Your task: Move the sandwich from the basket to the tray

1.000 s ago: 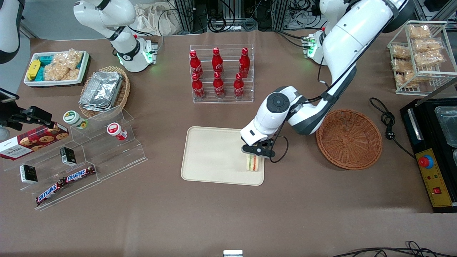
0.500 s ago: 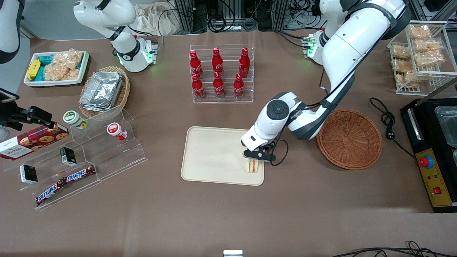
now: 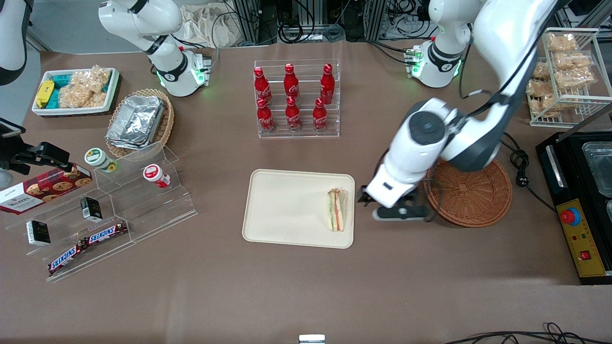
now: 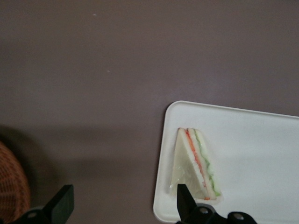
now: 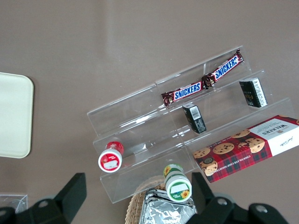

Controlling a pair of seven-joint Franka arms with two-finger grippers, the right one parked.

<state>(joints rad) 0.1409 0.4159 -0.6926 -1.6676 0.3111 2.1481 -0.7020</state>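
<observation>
- The gripper (image 3: 398, 211) is seen hanging over the bare table between the tray (image 3: 287, 210) and the basket (image 3: 473, 200). Its fingers (image 4: 63, 204) are spread wide and nothing is held between them.
- The sandwich (image 3: 336, 210) is found on the tray, lying on its side just inside the rim at the end toward the working arm. The placement is judged to be done, so the remaining risks come from the retreat.
- Because the sandwich is set so close to the rim, a low sweep of the fingers toward the tray could catch it. It could then be pushed over the low edge onto the table.
- The tray itself is light-looking and unsecured. If its rim were clipped by a finger, it could be shifted or tipped and the sandwich slid off.
- The basket lies just beside the arm, partly under the elbow link in the front view. It could be nudged or dragged if the arm were lowered during the move away.
- The layers of bread and filling are shown pressed together in the wrist view. Any knock could cause them to be separated, though how firmly they are bound cannot be told.
</observation>
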